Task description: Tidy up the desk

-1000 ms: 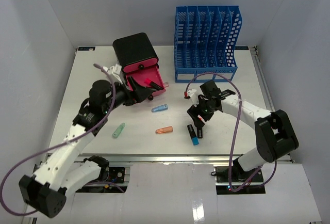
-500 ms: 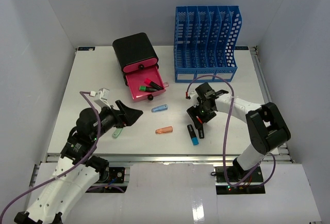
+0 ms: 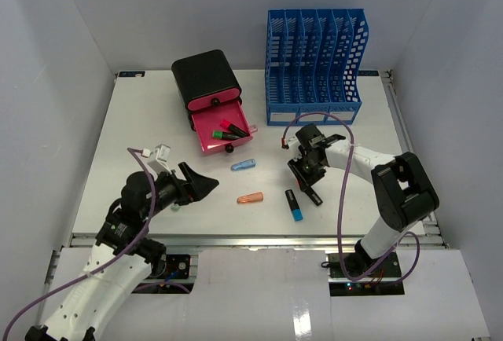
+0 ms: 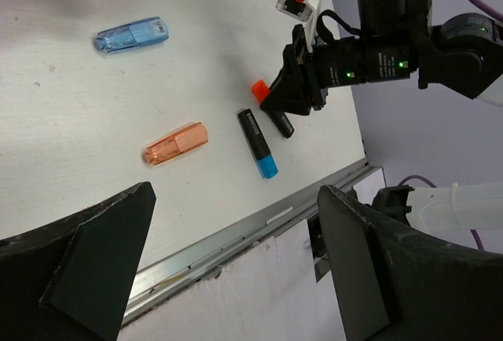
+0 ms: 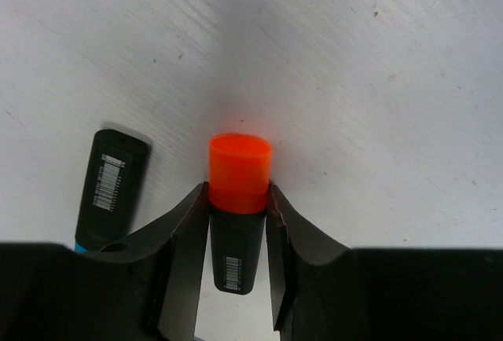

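The white desk [image 3: 134, 129] holds scattered pens. My right gripper [image 3: 308, 179] is shut on a black highlighter with an orange cap [image 5: 240, 174], low over the desk; it also shows in the left wrist view [image 4: 261, 89]. A black highlighter with a blue cap [image 3: 295, 205] lies just beside it [image 5: 110, 186]. My left gripper [image 3: 201, 184] is open and empty, above the front left of the desk; its fingers [image 4: 102, 254] frame the front rail. An orange pen [image 3: 250, 197] and a blue pen [image 3: 244, 164] lie mid-desk.
A black box [image 3: 204, 75] with an open pink drawer [image 3: 211, 138] holding markers stands at the back. A blue file rack [image 3: 314, 58] stands at the back right. A green pen [image 3: 174, 206] lies partly hidden by my left arm. The metal rail [image 4: 236, 235] runs along the front edge.
My left arm has pulled back from the pink drawer toward the front left edge. My right gripper has shifted slightly over the highlighters.
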